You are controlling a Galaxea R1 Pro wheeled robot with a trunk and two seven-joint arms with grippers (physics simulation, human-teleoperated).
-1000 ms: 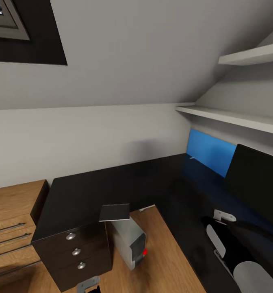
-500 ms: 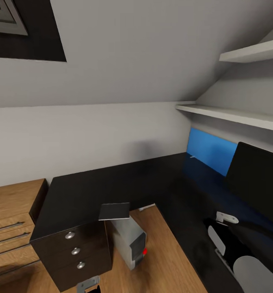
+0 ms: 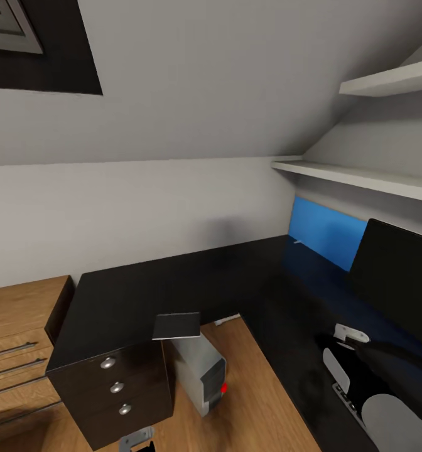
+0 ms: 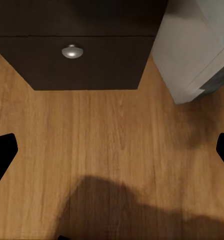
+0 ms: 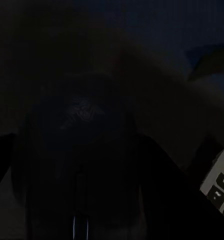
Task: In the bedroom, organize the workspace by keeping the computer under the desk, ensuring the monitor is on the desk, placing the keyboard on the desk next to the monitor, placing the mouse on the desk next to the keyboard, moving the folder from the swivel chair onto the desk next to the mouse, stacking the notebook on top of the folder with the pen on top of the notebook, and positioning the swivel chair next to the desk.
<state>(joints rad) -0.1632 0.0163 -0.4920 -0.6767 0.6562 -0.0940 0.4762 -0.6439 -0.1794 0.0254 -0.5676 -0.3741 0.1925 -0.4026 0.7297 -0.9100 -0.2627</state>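
The black-topped desk (image 3: 173,282) runs in an L, with the monitor (image 3: 399,282) on its right wing. The grey-white computer (image 3: 198,367) stands under it beside the drawers (image 3: 117,389). The small dark notebook (image 3: 176,326) lies at the desk's inner edge, and the thin white pen (image 3: 227,321) lies near it. My right gripper (image 5: 112,160) hangs low over the desk before the monitor, apparently open. The black mouse (image 5: 82,145) lies between its fingers, and a keyboard (image 5: 218,187) corner shows beside it. My left gripper (image 4: 112,150) is open over the oak floor. Folder and swivel chair are out of view.
A low oak cabinet (image 3: 16,333) stands left of the desk. Two white shelves (image 3: 362,179) and a blue wall panel (image 3: 327,232) sit above the right wing. The sloped ceiling comes down low behind the desk. Oak floor (image 4: 112,130) lies in front of the drawers.
The head view shifted slightly a second ago and has held still since. My right arm has eased a little down and to the right over the desk. The left arm is unchanged.
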